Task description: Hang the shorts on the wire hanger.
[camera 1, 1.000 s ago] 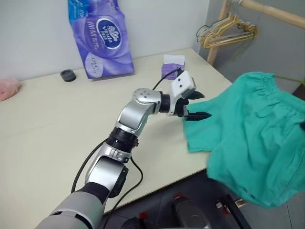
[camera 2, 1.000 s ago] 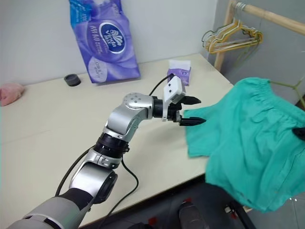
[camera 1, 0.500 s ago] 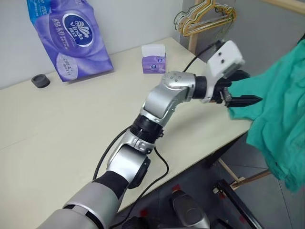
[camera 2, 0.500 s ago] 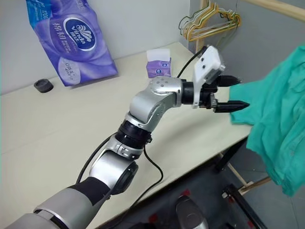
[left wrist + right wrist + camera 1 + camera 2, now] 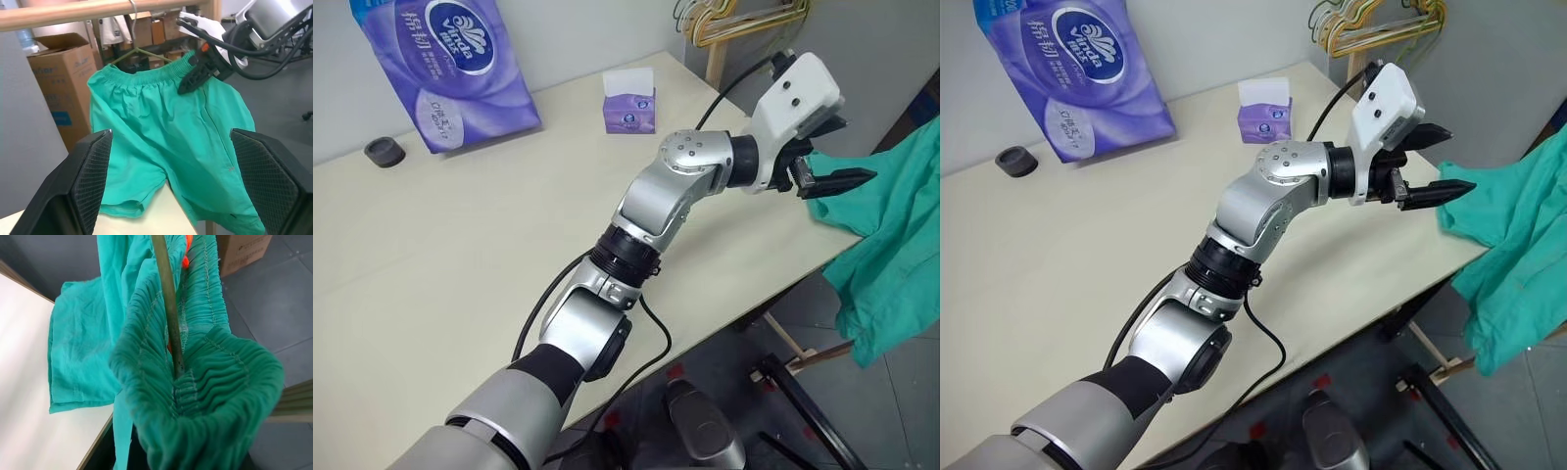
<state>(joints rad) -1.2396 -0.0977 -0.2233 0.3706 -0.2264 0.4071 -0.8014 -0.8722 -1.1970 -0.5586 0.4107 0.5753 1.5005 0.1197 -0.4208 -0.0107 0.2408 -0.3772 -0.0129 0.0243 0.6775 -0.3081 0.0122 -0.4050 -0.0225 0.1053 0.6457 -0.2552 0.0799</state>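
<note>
The teal shorts (image 5: 166, 132) hang past the table's right edge, one leg hem resting on the tabletop corner. My right gripper (image 5: 190, 84) is shut on their gathered waistband. The wire hanger (image 5: 128, 53) hooks over a wooden rod (image 5: 98, 11), and its thin wire (image 5: 165, 298) runs down into the bunched waistband opening. My left gripper (image 5: 837, 157) is held level over the table edge, pointing at the shorts. It stands open just short of the cloth, with nothing between its meshed pads (image 5: 90, 178).
On the cream table (image 5: 460, 245) stand a purple tissue pack (image 5: 445, 64), a small tissue box (image 5: 628, 101) and a black cap (image 5: 385, 152). A bunch of thicker hangers (image 5: 744, 20) hangs at the back. A cardboard box (image 5: 58, 78) stands behind the rack.
The view swung to the right. My left arm rose and reached right, gripper still open. The shorts were drawn off the table to the right and now hang beyond its edge.
</note>
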